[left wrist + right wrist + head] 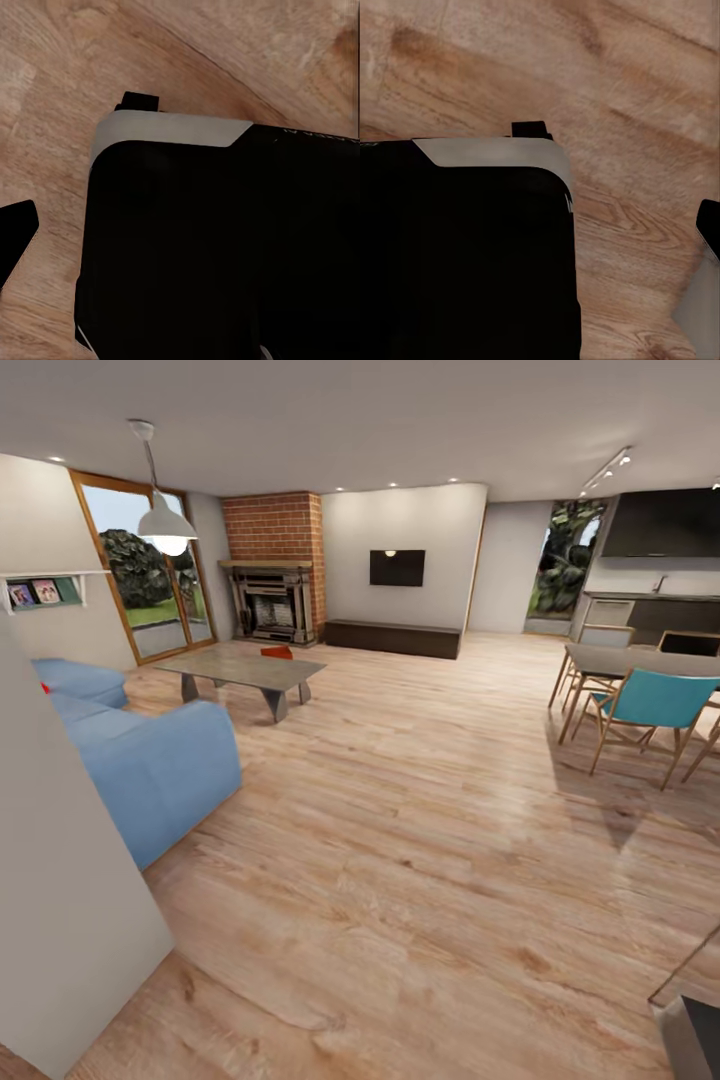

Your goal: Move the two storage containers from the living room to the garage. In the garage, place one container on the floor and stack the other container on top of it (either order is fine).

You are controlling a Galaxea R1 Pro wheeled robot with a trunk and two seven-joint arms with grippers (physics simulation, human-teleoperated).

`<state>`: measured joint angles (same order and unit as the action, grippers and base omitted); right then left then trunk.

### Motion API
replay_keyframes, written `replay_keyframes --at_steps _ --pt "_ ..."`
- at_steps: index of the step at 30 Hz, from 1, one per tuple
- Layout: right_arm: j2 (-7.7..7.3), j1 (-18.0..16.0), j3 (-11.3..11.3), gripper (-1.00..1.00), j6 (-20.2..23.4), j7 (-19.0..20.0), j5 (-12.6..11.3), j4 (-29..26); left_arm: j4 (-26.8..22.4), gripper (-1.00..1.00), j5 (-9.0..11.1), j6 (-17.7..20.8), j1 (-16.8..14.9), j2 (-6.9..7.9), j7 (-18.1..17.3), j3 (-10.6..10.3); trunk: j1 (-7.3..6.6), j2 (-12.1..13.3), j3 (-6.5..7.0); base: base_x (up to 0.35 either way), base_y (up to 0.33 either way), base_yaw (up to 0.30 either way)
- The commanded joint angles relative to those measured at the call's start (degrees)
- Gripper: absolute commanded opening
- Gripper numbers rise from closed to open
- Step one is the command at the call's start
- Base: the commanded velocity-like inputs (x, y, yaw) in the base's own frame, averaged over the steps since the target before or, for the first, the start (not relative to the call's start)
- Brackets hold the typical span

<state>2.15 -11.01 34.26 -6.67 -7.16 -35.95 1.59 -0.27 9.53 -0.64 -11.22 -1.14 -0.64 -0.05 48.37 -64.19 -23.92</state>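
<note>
Containers wait ahead: one orange-red bin (277,652) sits on the floor behind the coffee table (243,668), so you drive closer; finger opening on either gripper can't be told.

No text, label, brand, number or sign can be read. In the left wrist view a faint pale marking (311,135) runs along the edge of the robot's black body (225,255), too blurred and small to make out.
</note>
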Motion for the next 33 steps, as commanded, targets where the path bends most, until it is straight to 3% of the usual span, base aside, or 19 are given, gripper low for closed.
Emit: replay_keyframes --at_steps 1,33 --pt "0.05 -0.1 0.5 1.0 -0.3 0.0 -0.4 0.2 0.0 1.0 0.4 -0.1 0.0 0.0 -0.1 0.0 0.03 0.0 -0.06 0.323 0.0 0.0" --pt "0.05 -0.1 0.5 1.0 -0.4 0.0 -0.4 0.2 0.0 1.0 0.4 -0.1 0.0 0.0 -0.1 0.0 0.03 0.0 -0.06 0.323 0.0 0.0"
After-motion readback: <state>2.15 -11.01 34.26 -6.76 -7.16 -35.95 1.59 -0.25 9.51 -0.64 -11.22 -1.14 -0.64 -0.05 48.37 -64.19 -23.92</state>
